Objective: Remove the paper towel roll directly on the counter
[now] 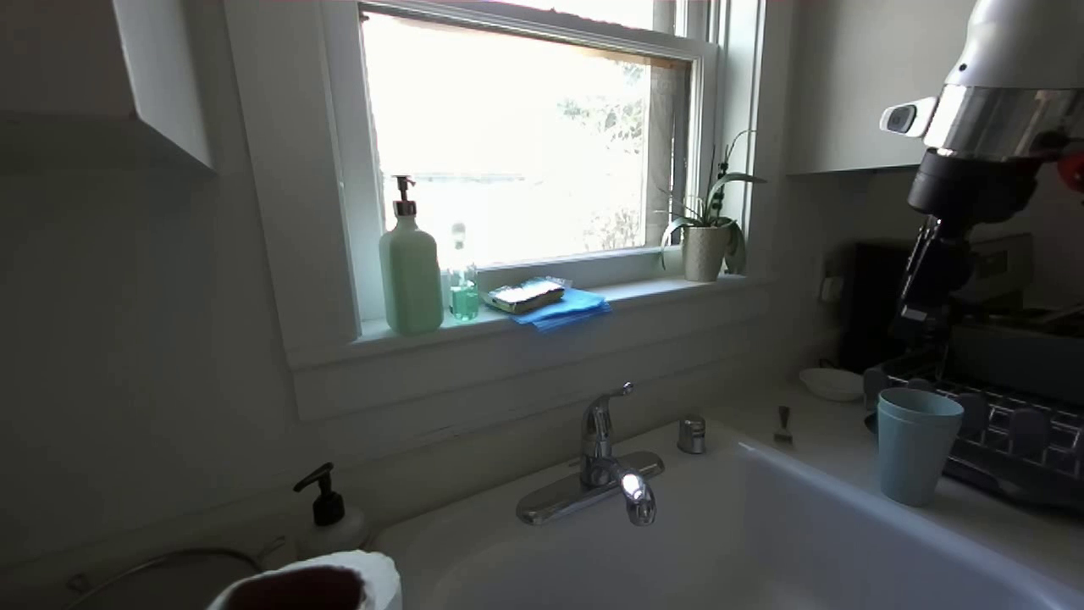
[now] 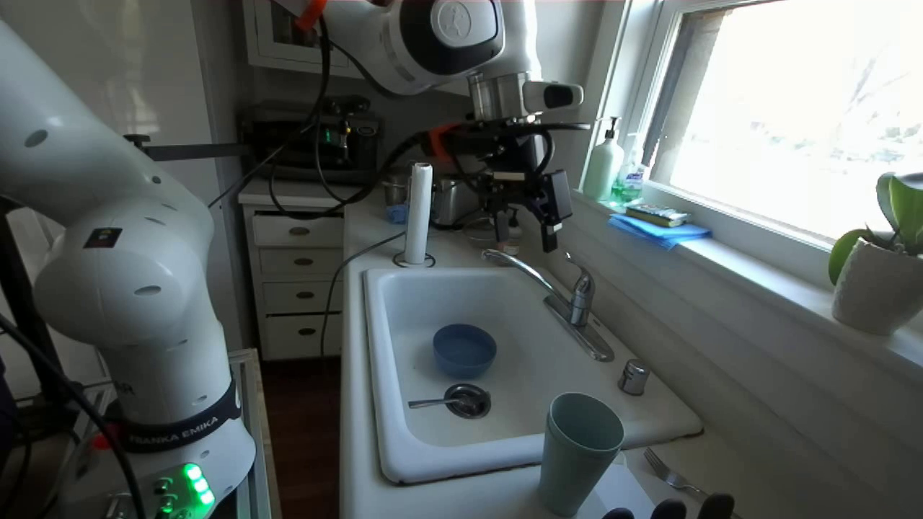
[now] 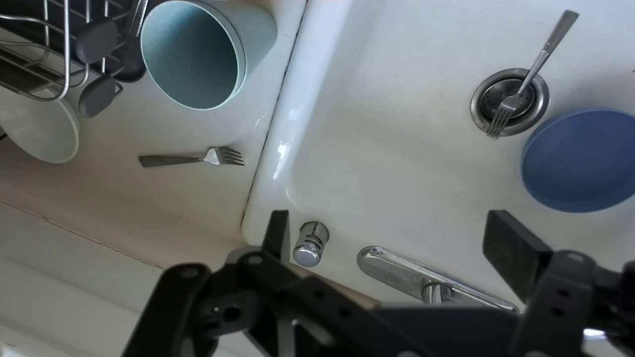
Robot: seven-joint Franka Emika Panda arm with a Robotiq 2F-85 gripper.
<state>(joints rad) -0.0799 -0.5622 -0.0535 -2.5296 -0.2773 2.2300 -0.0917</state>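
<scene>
The paper towel roll point(image 2: 419, 216) stands upright, white and narrow, on a thin dark ring on the counter point(image 2: 358, 461) beyond the far end of the sink. In an exterior view only its white top rim point(image 1: 385, 580) and dark reddish-brown core show at the bottom edge. The roll is out of the wrist view. My gripper point(image 2: 526, 238) is open and empty, above the faucet side of the sink and apart from the roll. It also shows at the right of an exterior view point(image 1: 923, 318). In the wrist view its fingers point(image 3: 387, 228) are wide apart over the faucet base.
A chrome faucet point(image 2: 580, 299) rises by the white sink point(image 2: 378, 404), which holds a blue bowl point(image 2: 464, 351) and a fork. A pale green cup point(image 2: 580, 454), another fork point(image 3: 183, 157) and a dish rack point(image 3: 64, 44) are at the near end. Bottles line the windowsill.
</scene>
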